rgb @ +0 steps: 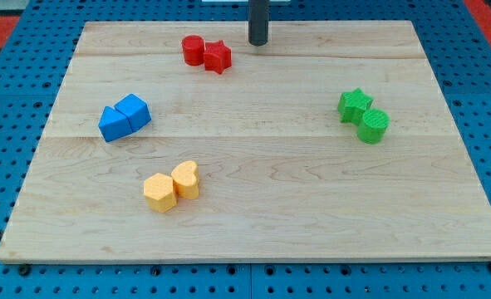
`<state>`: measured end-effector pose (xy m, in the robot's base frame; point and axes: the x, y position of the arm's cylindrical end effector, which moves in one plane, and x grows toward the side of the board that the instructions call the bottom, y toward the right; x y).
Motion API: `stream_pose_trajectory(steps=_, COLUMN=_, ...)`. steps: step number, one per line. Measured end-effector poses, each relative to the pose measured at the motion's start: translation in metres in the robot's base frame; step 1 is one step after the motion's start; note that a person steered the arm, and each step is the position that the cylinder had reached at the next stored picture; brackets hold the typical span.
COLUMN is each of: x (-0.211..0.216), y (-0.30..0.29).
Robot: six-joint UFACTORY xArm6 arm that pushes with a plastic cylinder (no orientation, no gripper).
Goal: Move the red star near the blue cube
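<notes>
1. The wooden board [253, 224] fills most of the view, lying on a blue pegboard surface [12, 100].
2. My tip [257, 42] is the lower end of a dark rod with nothing to open or hold; it stands near the view's top, just to the right of the red star and apart from it.
3. Two blue blocks touch at the view's left: the blue cube [135, 111] and, to its left, a blue wedge-like block [113, 124].
4. At the view's right, a green star [355, 105] touches a green cylinder [374, 126].
5. Low and left of centre, a yellow hexagon [159, 192] touches a yellow heart [186, 178].
6. The red star [218, 56] touches a red cylinder [193, 50] on its left; both lie well apart from the blue cube, with bare wood between them.
</notes>
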<state>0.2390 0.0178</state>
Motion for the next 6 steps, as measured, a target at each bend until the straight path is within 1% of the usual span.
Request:
stream_pose_trajectory(steps=2, x=0.005, y=-0.017)
stream_pose_trajectory(steps=3, x=0.014, y=-0.035)
stream_pose_trajectory(steps=4, x=0.025, y=-0.064)
stream_pose_trajectory(steps=5, x=0.022, y=-0.067)
stream_pose_trajectory(steps=6, x=0.036, y=-0.068)
